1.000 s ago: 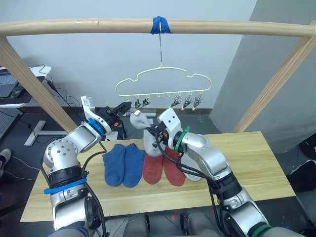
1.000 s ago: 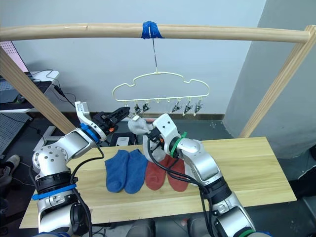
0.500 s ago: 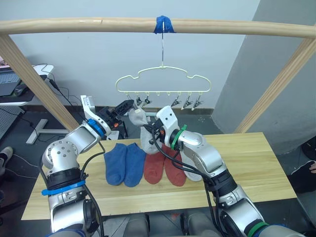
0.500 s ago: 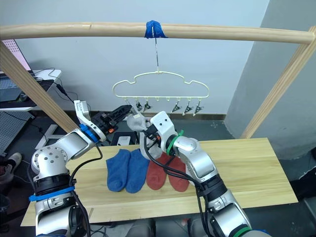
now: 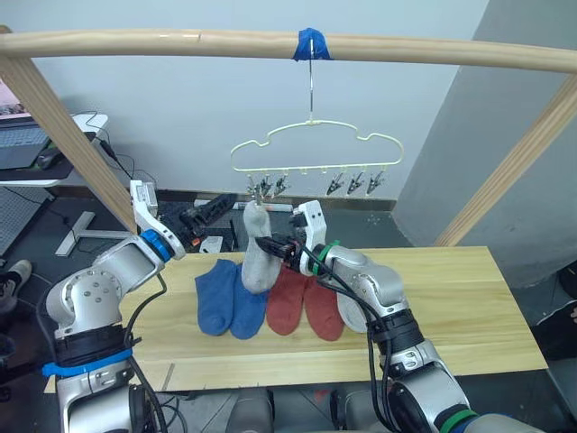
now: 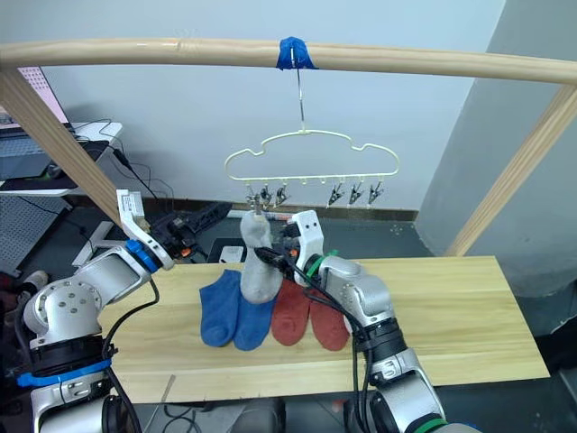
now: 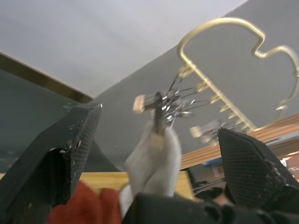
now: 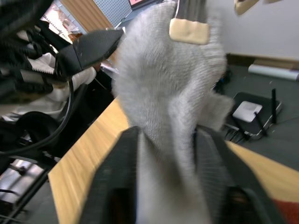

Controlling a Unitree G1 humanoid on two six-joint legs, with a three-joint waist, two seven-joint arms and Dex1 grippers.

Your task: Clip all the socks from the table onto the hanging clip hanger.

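Grey sock point(image 5: 255, 257), soft ribbed knit, hangs limp from leftmost metal clip point(image 5: 253, 190) of the clip hanger point(image 5: 315, 149), a thin cream wire w/ wavy cloud outline hooked on wooden rail point(image 5: 180, 41) at blue tape point(image 5: 310, 43). R gripper point(image 5: 273, 247) fingers astride the sock's mid part, opening, no longer pinching it. L gripper point(image 5: 216, 206) spread wide, empty, just beside the clip. On pale plank table point(image 5: 469, 307): blue pair point(image 5: 225, 300), brick-red pair point(image 5: 302, 302), second grey sock point(image 5: 353, 314) partly under R arm
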